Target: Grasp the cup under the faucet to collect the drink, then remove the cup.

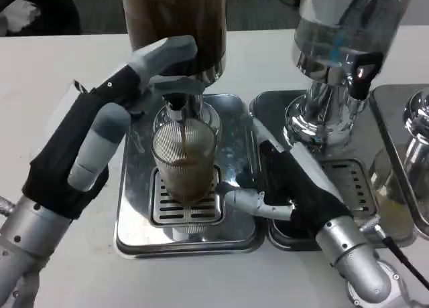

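A ribbed clear cup (184, 162) stands on the grate of the left drip tray (134, 234), under the faucet (175, 107) of the dark drink dispenser. A brown stream runs into the cup, which is roughly two thirds full. My left hand (100, 137) is raised at the cup's left, its upper fingers (164, 53) pressing on the faucet lever. My right hand (288, 187) lies low to the right of the cup, fingers apart and stretched toward it; one fingertip (231, 195) is close to the cup's base, holding nothing.
A second dispenser (335, 47) with clear liquid stands at the right on its own steel tray (268, 107). A further chrome base (415, 127) sits at the far right edge. White table surface lies in front and to the left.
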